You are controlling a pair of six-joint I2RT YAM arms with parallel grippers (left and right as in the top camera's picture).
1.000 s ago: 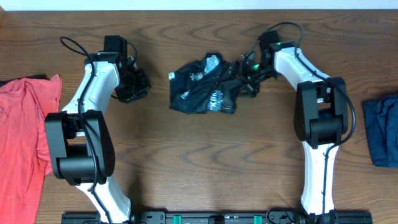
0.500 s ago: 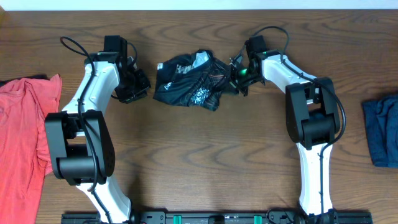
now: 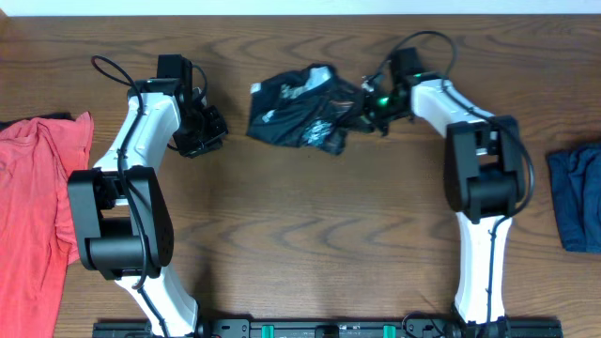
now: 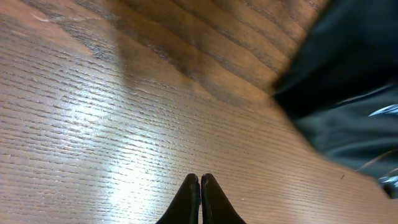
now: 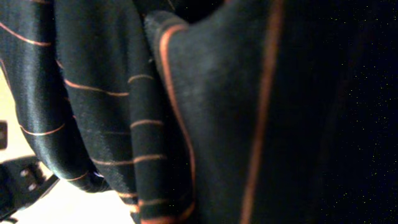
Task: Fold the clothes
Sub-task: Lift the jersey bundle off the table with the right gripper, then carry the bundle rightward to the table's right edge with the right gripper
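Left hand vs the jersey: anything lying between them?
Nothing. Only bare table separates the left hand from the crumpled black jersey, clearest in the overhead view; the left wrist view shows the same bare wood.

A crumpled red garment (image 3: 33, 216) lay at the left edge of a brown wooden table (image 3: 300, 235), partly cut off by the frame, with a thin dark strip (image 3: 42, 116) showing at its far end. A blue garment (image 3: 577, 197) sat bunched at the right edge, well apart from it. Light left a pale sheen on the table's grain.
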